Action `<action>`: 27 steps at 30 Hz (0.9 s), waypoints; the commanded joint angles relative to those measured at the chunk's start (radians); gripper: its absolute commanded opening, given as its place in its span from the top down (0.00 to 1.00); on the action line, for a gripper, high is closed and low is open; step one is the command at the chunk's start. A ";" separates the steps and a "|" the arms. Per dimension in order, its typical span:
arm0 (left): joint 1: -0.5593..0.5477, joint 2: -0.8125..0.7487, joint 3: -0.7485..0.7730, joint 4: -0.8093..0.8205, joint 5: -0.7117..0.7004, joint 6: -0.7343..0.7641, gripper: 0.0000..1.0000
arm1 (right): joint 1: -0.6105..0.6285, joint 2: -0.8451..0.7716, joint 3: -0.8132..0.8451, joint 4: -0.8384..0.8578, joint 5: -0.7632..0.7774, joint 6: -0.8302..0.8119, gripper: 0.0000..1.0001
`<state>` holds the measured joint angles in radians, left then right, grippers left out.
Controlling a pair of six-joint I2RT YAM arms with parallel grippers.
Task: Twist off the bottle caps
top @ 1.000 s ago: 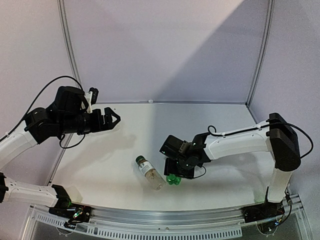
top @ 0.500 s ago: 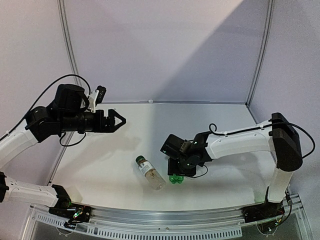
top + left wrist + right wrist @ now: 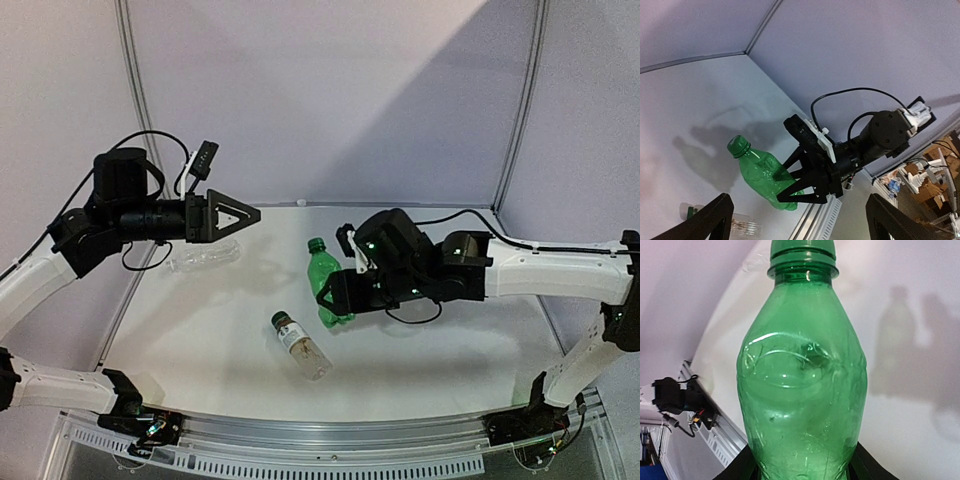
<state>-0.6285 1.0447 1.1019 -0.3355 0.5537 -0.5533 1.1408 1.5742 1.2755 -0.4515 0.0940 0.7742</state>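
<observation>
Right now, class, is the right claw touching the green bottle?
Touching. The left wrist view shows the right claw clamped on the green bottle, low on its body; the right wrist view agrees.

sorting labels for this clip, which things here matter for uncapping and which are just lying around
Job: green bottle, its green cap, labelled clear bottle, its dark cap, clear ribbed bottle.
Lying about: cardboard boxes beyond the table.
</observation>
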 commanded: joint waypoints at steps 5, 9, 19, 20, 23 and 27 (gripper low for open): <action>0.069 0.118 0.070 0.375 0.351 -0.228 0.11 | 0.007 -0.138 -0.004 0.160 -0.069 -0.239 0.66; 0.079 0.201 0.142 0.446 0.385 -0.279 0.13 | 0.007 -0.158 0.022 0.157 -0.050 -0.312 0.76; 0.082 0.424 0.361 0.400 0.420 -0.291 0.23 | -0.045 -0.230 0.025 0.215 -0.152 -0.395 0.89; 0.081 0.429 0.360 0.408 0.418 -0.295 0.24 | -0.049 -0.237 0.017 0.226 -0.165 -0.399 0.90; 0.080 0.436 0.343 0.420 0.416 -0.303 0.29 | -0.064 -0.257 -0.011 0.251 -0.201 -0.413 0.95; 0.079 0.441 0.308 0.471 0.440 -0.295 0.34 | -0.069 -0.237 -0.016 0.249 -0.214 -0.441 0.99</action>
<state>-0.5560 1.4799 1.4319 0.0818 0.9546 -0.8471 1.0817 1.3331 1.2766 -0.2279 -0.0765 0.3779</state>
